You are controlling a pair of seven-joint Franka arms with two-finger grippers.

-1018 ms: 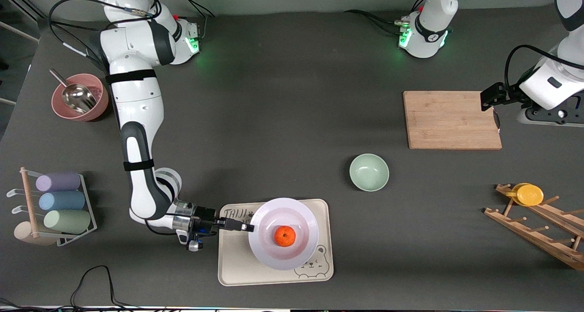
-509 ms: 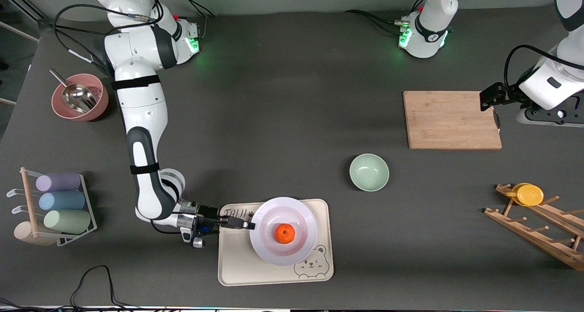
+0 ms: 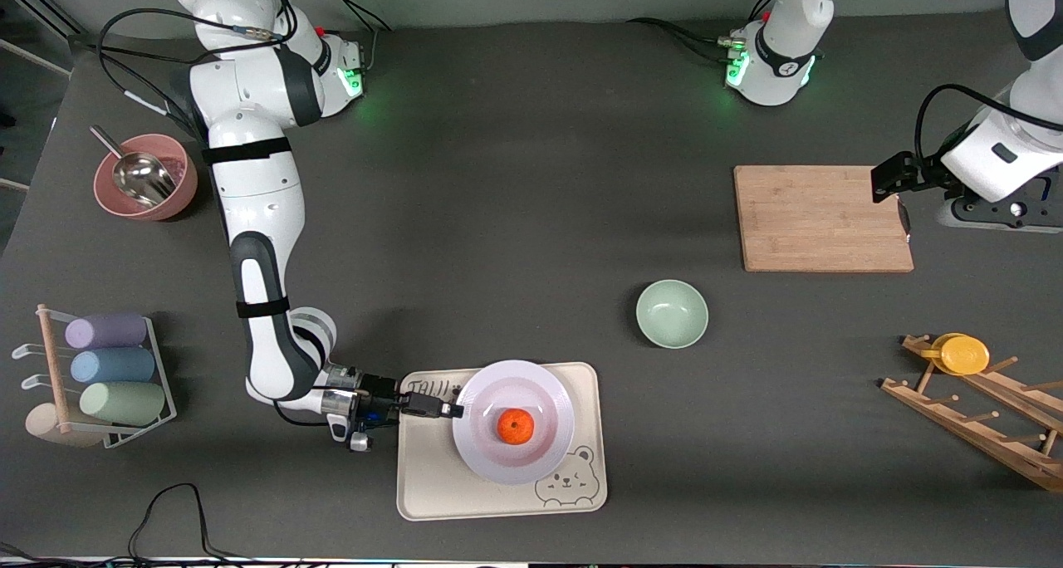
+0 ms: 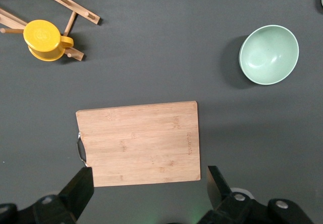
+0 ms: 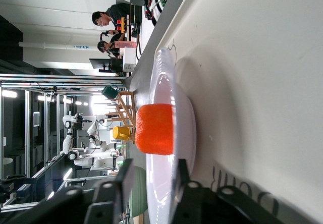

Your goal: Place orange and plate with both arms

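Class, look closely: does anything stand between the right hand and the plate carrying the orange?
Nothing visible does. The right hand is at the rim of the plate, a finger on each side of it; the orange sits in the plate's centre.

Dark grey matte table (image 3: 515,219) carries: cream rectangular bear-print tray (image 3: 432,477), pale-green bowl (image 3: 672,313), bamboo cutting board (image 3: 822,217), pink bowl (image 3: 170,198), wooden peg rack (image 3: 988,423), wire cup rack (image 3: 158,369).

A cream bear-print tray (image 3: 432,485) lies nearest the front camera, a pale-green bowl (image 3: 672,313) farther off, a wooden cutting board (image 3: 822,217) farther still, toward the left arm's end.
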